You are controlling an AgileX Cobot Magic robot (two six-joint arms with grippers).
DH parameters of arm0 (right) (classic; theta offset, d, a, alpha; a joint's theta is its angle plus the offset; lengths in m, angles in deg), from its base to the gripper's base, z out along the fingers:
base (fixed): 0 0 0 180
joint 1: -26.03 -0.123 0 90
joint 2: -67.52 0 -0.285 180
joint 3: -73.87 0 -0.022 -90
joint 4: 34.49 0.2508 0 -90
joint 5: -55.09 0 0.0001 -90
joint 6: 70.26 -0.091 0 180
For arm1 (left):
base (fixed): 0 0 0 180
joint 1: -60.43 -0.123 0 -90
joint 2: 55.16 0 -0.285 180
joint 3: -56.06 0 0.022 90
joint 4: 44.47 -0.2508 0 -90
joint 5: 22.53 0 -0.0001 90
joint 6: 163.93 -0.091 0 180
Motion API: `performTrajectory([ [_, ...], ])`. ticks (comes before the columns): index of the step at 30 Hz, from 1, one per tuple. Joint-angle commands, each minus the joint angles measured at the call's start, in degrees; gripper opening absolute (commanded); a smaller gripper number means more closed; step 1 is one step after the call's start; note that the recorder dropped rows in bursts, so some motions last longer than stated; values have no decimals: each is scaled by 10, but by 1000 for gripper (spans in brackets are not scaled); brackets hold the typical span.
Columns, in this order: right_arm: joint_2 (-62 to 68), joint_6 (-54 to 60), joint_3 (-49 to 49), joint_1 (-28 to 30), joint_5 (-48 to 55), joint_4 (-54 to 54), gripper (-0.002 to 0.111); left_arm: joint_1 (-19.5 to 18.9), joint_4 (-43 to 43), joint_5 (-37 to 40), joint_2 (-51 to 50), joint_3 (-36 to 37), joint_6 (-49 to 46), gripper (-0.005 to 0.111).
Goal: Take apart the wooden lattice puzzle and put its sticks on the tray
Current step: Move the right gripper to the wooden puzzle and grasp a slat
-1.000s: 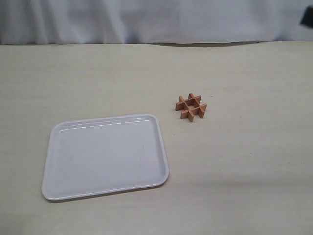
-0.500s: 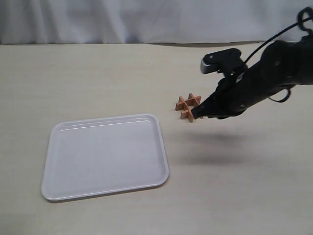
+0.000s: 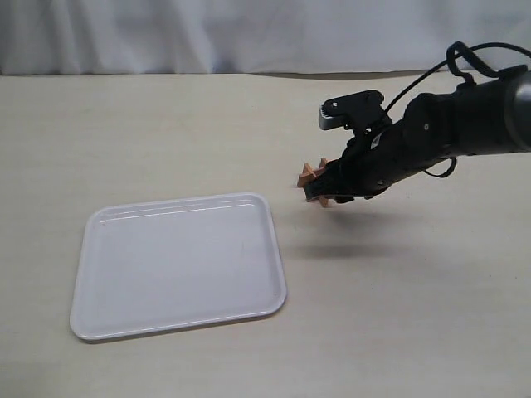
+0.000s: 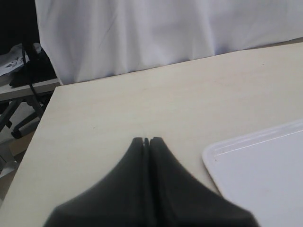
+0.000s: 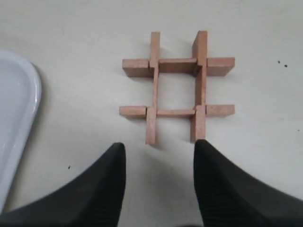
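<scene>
The wooden lattice puzzle (image 5: 177, 63) lies whole on the table, its four reddish-brown sticks still crossed in a hash shape. In the exterior view only its left part (image 3: 308, 175) shows, because my right gripper (image 3: 330, 191) hangs over the rest. In the right wrist view that gripper (image 5: 161, 144) is open, with nothing between its fingers. One fingertip (image 5: 204, 144) is close to the end of one stick. The white tray (image 3: 178, 265) sits to the left of the puzzle with nothing on it. My left gripper (image 4: 146, 140) is shut on nothing, well above the table.
A white cloth (image 3: 249, 33) runs along the far edge of the table. The tray's rounded rim (image 5: 21, 109) shows at the edge of the right wrist view. Past the table's side there are dark cables and furniture (image 4: 23, 71).
At first the right arm was almost out of the exterior view. It came in from the right and now covers the puzzle's right part. The puzzle and the tray have not moved.
</scene>
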Motion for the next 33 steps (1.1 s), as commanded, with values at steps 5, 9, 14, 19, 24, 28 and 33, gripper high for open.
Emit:
performTrajectory([
  [5, 10, -1, 10, 30, -14, -12, 42, -6, 1, -5, 1, 2, -3, 0],
  [9, 33, 0, 10, 33, -19, -12, 42, -6, 1, -5, 1, 2, -3, 0],
  [14, 54, 0, 10, 32, -37, -12, 42, -6, 1, -5, 1, 2, -3, 0],
  [19, 68, -2, 10, 32, -55, -12, 36, -6, 1, -5, 1, 2, -3, 0],
  [24, 83, -3, 10, 32, -65, -12, 23, -6, 1, -5, 1, 2, -3, 0],
  [28, 85, -3, 10, 32, -74, -12, 4, -6, 1, -5, 1, 2, -3, 0],
  [33, 59, -3, 10, 32, -49, -12, 4, -6, 1, -5, 1, 2, -3, 0],
])
